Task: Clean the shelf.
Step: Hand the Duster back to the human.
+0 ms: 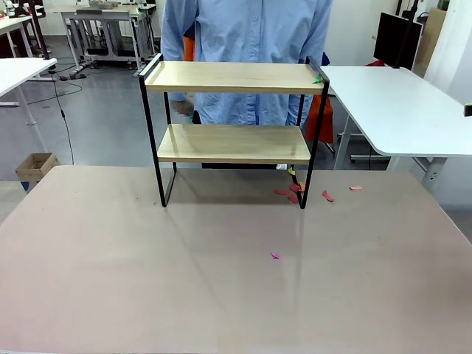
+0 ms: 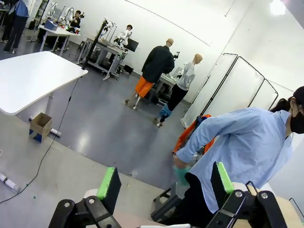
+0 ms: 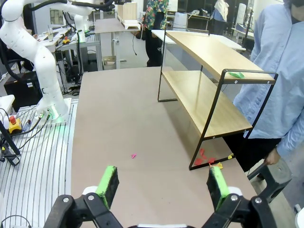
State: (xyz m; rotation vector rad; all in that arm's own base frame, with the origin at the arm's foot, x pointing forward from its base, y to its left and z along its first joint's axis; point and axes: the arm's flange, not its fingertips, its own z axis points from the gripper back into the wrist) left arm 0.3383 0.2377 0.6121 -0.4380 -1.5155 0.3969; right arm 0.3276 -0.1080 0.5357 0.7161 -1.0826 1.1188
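The shelf (image 1: 228, 77) stands at the table's far middle: two light wood boards in a thin black frame. In the right wrist view the shelf (image 3: 204, 102) lies ahead and to the right. A green scrap (image 1: 317, 80) lies on the right end of its top board, and the same scrap (image 3: 236, 74) sits near the frame corner. Red paper scraps (image 1: 292, 194) lie on the table by the right leg. My right gripper (image 3: 162, 187) hangs open above the table with nothing in it. Well away from the shelf, my left gripper (image 2: 165, 183) is open and empty, facing the room.
A person in a light blue shirt (image 1: 243, 29) stands behind the shelf, bending in the left wrist view (image 2: 247, 142). More scraps lie on the brown table (image 1: 110, 280): two pink ones at the right (image 1: 327, 196) and a small one mid-table (image 1: 275, 256). White tables stand on both sides.
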